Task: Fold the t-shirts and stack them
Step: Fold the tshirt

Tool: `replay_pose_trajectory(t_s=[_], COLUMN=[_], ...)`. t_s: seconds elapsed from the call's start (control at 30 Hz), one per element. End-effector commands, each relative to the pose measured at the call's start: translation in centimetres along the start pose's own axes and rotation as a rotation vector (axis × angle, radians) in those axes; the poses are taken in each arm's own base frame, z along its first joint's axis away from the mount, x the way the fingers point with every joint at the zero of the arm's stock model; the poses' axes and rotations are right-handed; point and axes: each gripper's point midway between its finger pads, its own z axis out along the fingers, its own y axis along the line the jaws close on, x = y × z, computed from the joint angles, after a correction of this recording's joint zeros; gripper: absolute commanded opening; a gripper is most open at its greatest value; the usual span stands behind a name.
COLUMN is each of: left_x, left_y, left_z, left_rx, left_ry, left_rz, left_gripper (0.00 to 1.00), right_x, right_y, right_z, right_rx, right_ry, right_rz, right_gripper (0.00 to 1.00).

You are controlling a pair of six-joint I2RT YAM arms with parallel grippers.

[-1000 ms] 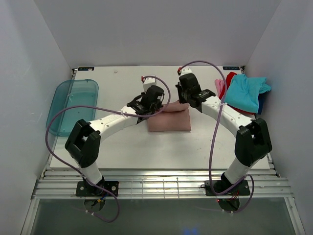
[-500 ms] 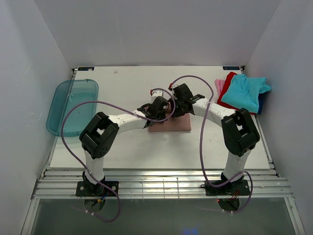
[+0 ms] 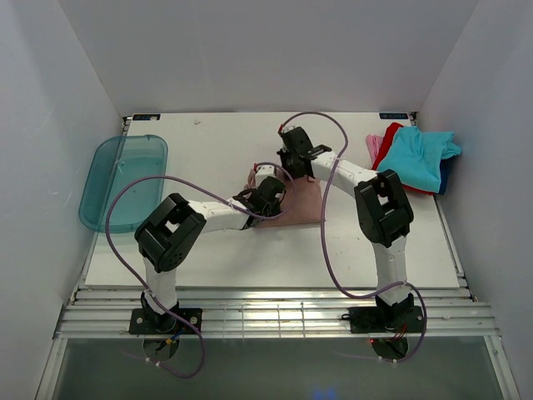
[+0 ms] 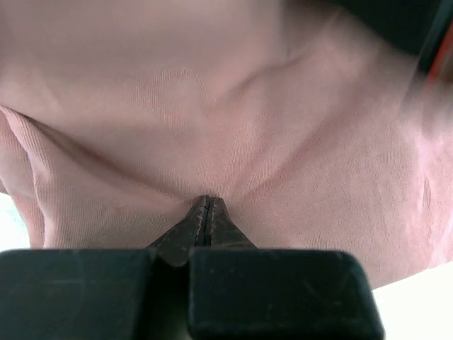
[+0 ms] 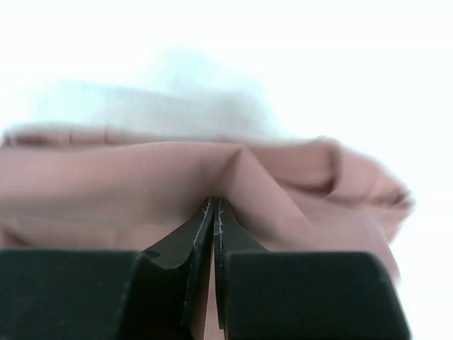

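Left gripper (image 4: 207,204) & right gripper (image 5: 214,207): both pinched closed on dusty-pink tee (image 3: 306,202), part-folded at centre of table (image 3: 216,260). We judge task early: pile of tees (image 3: 414,157) far right lies unfolded, no stack yet.

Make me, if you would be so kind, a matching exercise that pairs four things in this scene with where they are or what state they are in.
Things:
1. dusty-pink t-shirt
2. tray
3. turquoise t-shirt
4. left gripper

Place or state:
A. far right corner of the table
B. shut on cloth
C. left edge of the table
D. middle of the table

Pairs: 1-D, 2-C, 3-A, 4-B
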Motion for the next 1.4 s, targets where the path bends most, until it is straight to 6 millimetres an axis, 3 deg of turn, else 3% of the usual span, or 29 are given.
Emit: replay_pose_trajectory(t_s=[0.0,0.03,0.13,0.17,0.23,0.27,0.37,0.4,0.43,0.53,0.7,0.8,0.9,1.07,1.37], left_x=[3.8,3.8,3.5,3.4,2.8,2.7,1.0,0.5,-0.6,-2.0,-3.4,-4.3,-4.8,-4.5,-3.5], left_y=[2.6,2.6,2.8,2.7,2.5,2.5,1.9,2.1,1.4,0.7,0.5,0.4,0.7,1.1,2.6], left_z=[-1.2,-1.3,-1.2,-1.1,-1.0,-0.9,-0.9,-1.0,-1.0,-1.2,-1.9,-2.3,-2.1,-1.6,-0.6], left_rx=[-0.066,-0.067,-0.075,-0.076,-0.079,-0.083,-0.092,-0.113,-0.106,-0.099,-0.107,-0.109,-0.125,-0.140,-0.159], left_ry=[0.104,0.102,0.092,0.089,0.075,0.072,0.038,0.032,0.010,-0.014,-0.045,-0.070,-0.077,-0.068,-0.035], left_rz=[0.049,0.050,0.056,0.064,0.072,0.077,0.090,0.098,0.096,0.117,0.114,0.113,0.119,0.114,0.110], left_gripper=[0.00,0.00,0.00,0.00,0.00,0.00,0.00,0.00,0.00,0.00,0.00,0.00,0.00,0.00,0.00], right_x=[-8.7,-10.2,-11.2,-10.2,-10.0,-8.7,-5.5,-4.4,-3.6,-0.6,3.1,3.4,5.0,6.7,9.3], right_y=[-2.7,-3.2,-4.8,-5.1,-4.6,-4.6,-4.1,-3.3,-3.1,-2.1,-2.8,-3.9,-4.9,-5.3,-3.1], right_z=[-2.6,-3.4,-5.3,-5.1,-7.0,-7.6,-8.6,-8.6,-8.7,-8.7,-8.3,-8.4,-7.9,-6.9,-4.3], right_rx=[0.162,0.187,0.274,0.281,0.244,0.231,0.174,0.114,0.086,-0.044,-0.163,-0.189,-0.222,-0.296,-0.495], right_ry=[-0.232,-0.267,-0.311,-0.304,-0.329,-0.306,-0.245,-0.220,-0.208,-0.140,-0.071,-0.089,-0.053,-0.041,0.042], right_rz=[0.010,0.014,0.024,0.021,0.014,0.006,0.004,-0.001,0.002,0.025,0.100,0.144,0.192,0.259,0.358], right_gripper=[0.08,0.08,0.08,0.08,0.08,0.10,0.43,0.67,0.80,0.98,0.90,0.90,0.90,0.90,0.90])
